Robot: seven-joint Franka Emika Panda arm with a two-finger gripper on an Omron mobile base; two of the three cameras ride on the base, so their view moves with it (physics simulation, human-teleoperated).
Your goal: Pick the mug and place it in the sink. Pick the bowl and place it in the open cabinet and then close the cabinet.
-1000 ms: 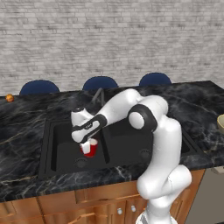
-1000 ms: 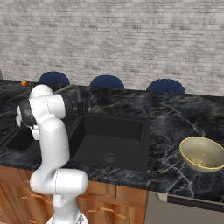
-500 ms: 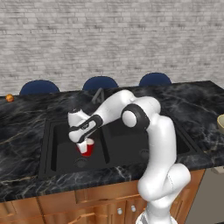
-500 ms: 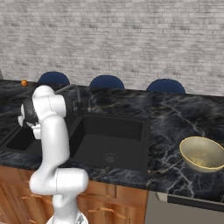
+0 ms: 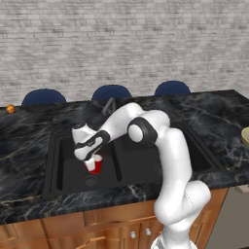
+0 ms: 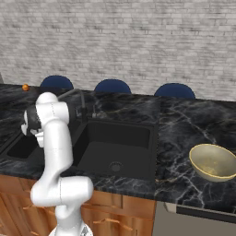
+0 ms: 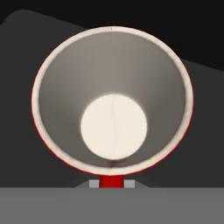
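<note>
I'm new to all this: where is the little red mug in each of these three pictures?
Left base view: the mug hangs lower left of centre, held in the hand over the sink's left basin.
Right base view: I cannot make it out; the arm covers that basin.
Hand view: the mug sits at centre, seen from above, white inside.
Shared landmark: the black sink.

Robot arm [image 5: 170, 160]: glossy white rounded segments, dark grey joint rings, bulbous white base, black-trimmed end effector [image 5: 90, 159].
</note>
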